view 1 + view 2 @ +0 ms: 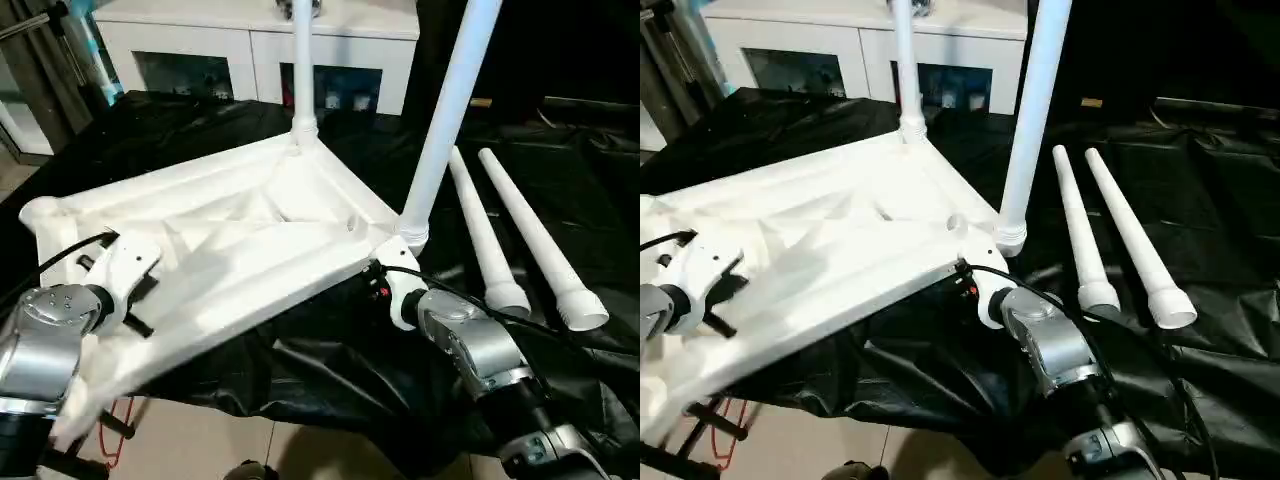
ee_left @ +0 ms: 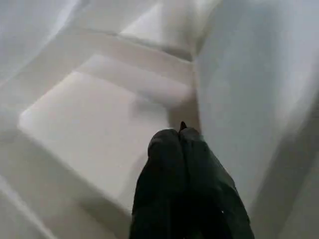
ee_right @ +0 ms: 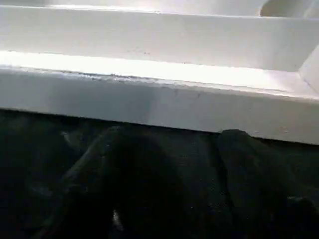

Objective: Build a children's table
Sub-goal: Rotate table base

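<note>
The white tabletop [image 1: 250, 230] lies upside down on black cloth, ribbed underside up. One white leg [image 1: 302, 70] stands in its far corner socket and another leg [image 1: 445, 120] in the right corner socket. Two loose legs [image 1: 480, 230] [image 1: 535, 240] lie side by side on the cloth to the right. My left gripper [image 2: 178, 133] is shut with nothing in it, its tips just over a flat panel between ribs. My right gripper [image 3: 174, 144] is low at the tabletop's near right rim [image 3: 159, 104], fingers [image 3: 114, 154] apart, nothing between them.
A white cabinet [image 1: 260, 40] with glass doors stands behind the work. Black cloth [image 1: 560, 150] covers the surface and hangs over its near edge. A red cable [image 1: 115, 420] lies on the floor at the lower left.
</note>
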Controlling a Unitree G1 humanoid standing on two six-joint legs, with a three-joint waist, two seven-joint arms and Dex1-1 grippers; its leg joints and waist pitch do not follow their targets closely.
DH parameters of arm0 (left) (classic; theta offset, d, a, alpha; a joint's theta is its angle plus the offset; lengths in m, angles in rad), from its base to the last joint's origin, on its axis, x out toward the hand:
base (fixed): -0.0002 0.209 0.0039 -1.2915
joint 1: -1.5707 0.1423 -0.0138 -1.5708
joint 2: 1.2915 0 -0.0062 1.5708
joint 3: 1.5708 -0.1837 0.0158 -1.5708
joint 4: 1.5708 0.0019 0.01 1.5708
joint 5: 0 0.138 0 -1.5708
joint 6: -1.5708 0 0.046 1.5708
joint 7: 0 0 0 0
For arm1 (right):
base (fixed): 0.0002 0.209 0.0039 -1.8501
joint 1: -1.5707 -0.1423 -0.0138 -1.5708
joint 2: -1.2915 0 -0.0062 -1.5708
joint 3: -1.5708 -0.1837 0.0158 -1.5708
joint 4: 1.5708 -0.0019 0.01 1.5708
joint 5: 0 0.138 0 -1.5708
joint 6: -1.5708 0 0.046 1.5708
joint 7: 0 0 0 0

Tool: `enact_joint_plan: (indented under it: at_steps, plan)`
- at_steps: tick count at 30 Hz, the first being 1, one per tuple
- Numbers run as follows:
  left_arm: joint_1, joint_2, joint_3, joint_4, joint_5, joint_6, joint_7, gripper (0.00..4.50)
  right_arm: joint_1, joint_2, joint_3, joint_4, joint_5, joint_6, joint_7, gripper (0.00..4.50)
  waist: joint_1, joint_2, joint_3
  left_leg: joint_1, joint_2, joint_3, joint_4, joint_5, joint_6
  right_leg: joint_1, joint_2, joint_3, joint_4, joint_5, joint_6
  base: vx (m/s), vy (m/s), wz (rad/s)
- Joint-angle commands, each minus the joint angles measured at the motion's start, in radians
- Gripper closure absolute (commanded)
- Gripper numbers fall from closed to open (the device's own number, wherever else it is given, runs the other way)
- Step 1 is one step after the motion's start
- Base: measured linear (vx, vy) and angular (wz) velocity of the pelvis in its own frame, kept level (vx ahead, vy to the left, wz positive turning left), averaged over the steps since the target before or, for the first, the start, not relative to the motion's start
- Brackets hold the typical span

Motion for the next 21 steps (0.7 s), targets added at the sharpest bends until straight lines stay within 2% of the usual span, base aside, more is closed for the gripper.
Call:
enact_joint_plan:
  at_steps: [1, 4, 7, 9, 11, 12, 13, 15, 16, 17, 18, 21]
  plan:
    - [0.002, 0.006, -0.066, -0.032, -0.057, 0.027, -0.098, 4.50, -0.029, 0.009, -0.015, 0.017, 0.006, -0.015, -0.014, 1.65, -0.001, 0.026, -0.065, 0.040, 0.054, -0.038, -0.082, -0.313, -0.066, 0.023, -0.078, 0.047, -0.075, -0.179, -0.200, 0.000, 0.000, 0.00]
    - [-0.001, 0.011, -0.107, -0.080, -0.132, 0.051, -0.196, 4.50, -0.044, 0.010, -0.020, 0.034, 0.003, -0.025, -0.021, 1.81, -0.001, 0.024, -0.068, 0.038, 0.052, -0.035, -0.079, -0.276, -0.060, 0.027, -0.075, 0.046, -0.066, -0.126, -0.212, 0.000, 0.000, 0.00]
    - [-0.013, -0.005, -0.151, -0.136, -0.194, 0.057, -0.276, 4.50, -0.053, 0.010, -0.025, 0.049, -0.001, -0.034, -0.022, 2.10, 0.000, 0.025, -0.070, 0.037, 0.052, -0.034, -0.077, -0.251, -0.052, 0.030, -0.077, 0.045, -0.064, -0.110, -0.216, 0.000, 0.000, 0.00]
    - [-0.021, -0.016, -0.162, -0.148, -0.209, 0.064, -0.291, 4.50, -0.056, 0.008, -0.025, 0.054, 0.000, -0.038, -0.022, 2.21, -0.001, 0.025, -0.071, 0.038, 0.051, -0.032, -0.075, -0.234, -0.050, 0.031, -0.076, 0.045, -0.064, -0.095, -0.220, 0.000, 0.000, 0.00]
    - [-0.052, -0.069, -0.189, -0.153, -0.249, 0.065, -0.311, 4.50, -0.061, 0.007, -0.028, 0.066, -0.001, -0.046, -0.020, 2.44, -0.002, 0.026, -0.072, 0.036, 0.049, -0.030, -0.072, -0.212, -0.045, 0.034, -0.075, 0.045, -0.061, -0.074, -0.224, 0.000, 0.000, 0.00]
    - [-0.060, -0.082, -0.194, -0.151, -0.256, 0.069, -0.311, 4.50, -0.062, 0.007, -0.029, 0.068, -0.002, -0.048, -0.019, 2.55, -0.003, 0.024, -0.072, 0.036, 0.049, -0.030, -0.071, -0.213, -0.043, 0.036, -0.074, 0.045, -0.063, -0.075, -0.224, 0.000, 0.000, 0.00]
    - [-0.076, -0.106, -0.213, -0.144, -0.259, 0.061, -0.312, 4.50, -0.063, 0.007, -0.030, 0.070, -0.003, -0.049, -0.018, 2.62, -0.004, 0.028, -0.073, 0.035, 0.049, -0.030, -0.070, -0.216, -0.044, 0.037, -0.076, 0.045, -0.063, -0.082, -0.225, 0.000, 0.000, 0.00]
    - [-0.084, -0.118, -0.222, -0.140, -0.259, 0.057, -0.311, 4.50, -0.064, 0.007, -0.031, 0.071, -0.004, -0.050, -0.017, 2.77, -0.007, 0.024, -0.073, 0.034, 0.049, -0.030, -0.070, -0.216, -0.042, 0.039, -0.076, 0.045, -0.064, -0.082, -0.226, 0.000, 0.000, 0.00]
    - [-0.111, -0.157, -0.238, -0.110, -0.251, 0.033, -0.294, 4.50, -0.066, 0.008, -0.032, 0.072, -0.005, -0.051, -0.016, 2.99, -0.011, 0.022, -0.073, 0.030, 0.048, -0.031, -0.070, -0.205, -0.037, 0.043, -0.076, 0.044, -0.061, -0.072, -0.227, 0.000, 0.000, 0.00]
    - [-0.125, -0.177, -0.242, -0.092, -0.247, 0.014, -0.284, 4.50, -0.068, 0.008, -0.032, 0.073, -0.005, -0.052, -0.016, 2.99, -0.015, 0.021, -0.073, 0.033, 0.047, -0.030, -0.067, -0.205, -0.030, 0.043, -0.075, 0.045, -0.065, -0.080, -0.225, 0.000, 0.000, 0.00]
    - [-0.125, -0.177, -0.242, -0.092, -0.246, 0.014, -0.283, 4.50, -0.068, 0.008, -0.032, 0.073, -0.005, -0.052, -0.016, 3.05, -0.016, 0.020, -0.073, 0.031, 0.046, -0.030, -0.066, -0.201, -0.027, 0.044, -0.076, 0.045, -0.066, -0.084, -0.226, 0.000, 0.000, 0.00]
    - [-0.182, -0.250, -0.238, 0.001, -0.224, -0.062, -0.220, 4.50, -0.074, 0.011, -0.033, 0.075, -0.008, -0.054, -0.017, 3.34, -0.018, 0.019, -0.075, 0.029, 0.047, -0.031, -0.063, -0.179, -0.014, 0.048, -0.076, 0.044, -0.065, -0.076, -0.230, 0.000, 0.000, 0.00]
